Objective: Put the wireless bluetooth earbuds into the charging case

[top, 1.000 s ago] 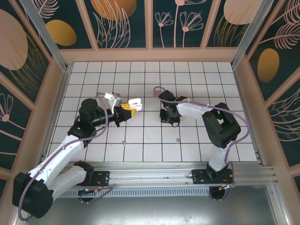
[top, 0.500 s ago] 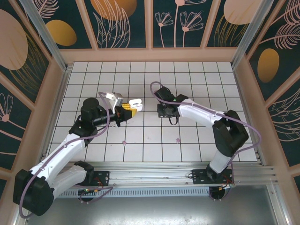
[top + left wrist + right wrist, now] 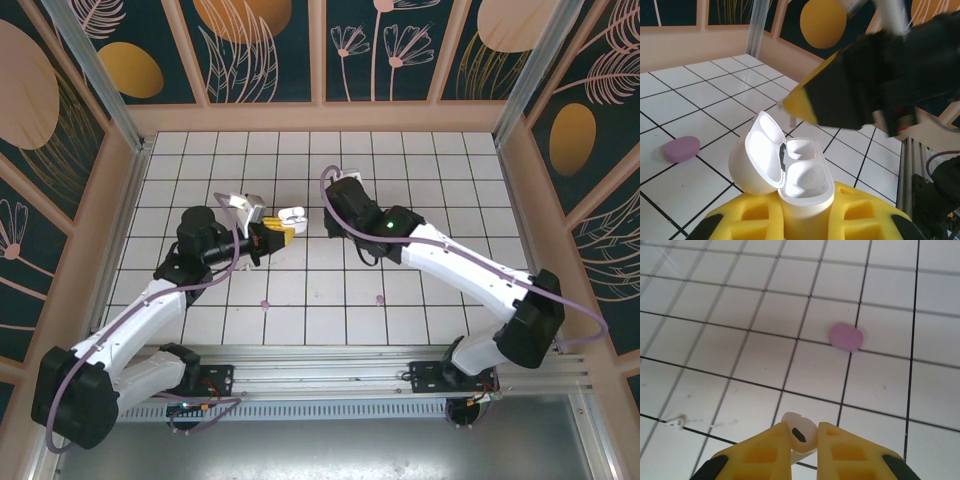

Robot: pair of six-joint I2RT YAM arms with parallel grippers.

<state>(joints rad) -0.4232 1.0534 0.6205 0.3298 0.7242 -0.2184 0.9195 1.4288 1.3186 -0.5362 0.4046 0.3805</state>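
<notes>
Grips with the left fingers point(image 3: 850, 212), yellow foam pads clenched on the lower body of a glossy white plastic charging case point(image 3: 802, 175). Holds that case upright above the white tiled desk point(image 3: 690, 95), hinged lid swung back to the left in the wrist view, both moulded wells bare. From overhead, places the case left of centre, just past the tips of the left fingers.

Pinches with the right fingers point(image 3: 765, 452) a small white wireless earbud point(image 3: 796, 429). Closes the yellow pads on its sides, with the rounded head poking out beyond the tips and a dark slot on its face. Hangs clear of the desk, near the open case and to its right in the overhead view, not yet in a well. Looms black and yellow, blurred, above the case in the left wrist view.

Farther out, flat on the tiles and well apart from each other: two small lilac oval pieces point(image 3: 265, 303), nearer the arm bases than the case.
</notes>
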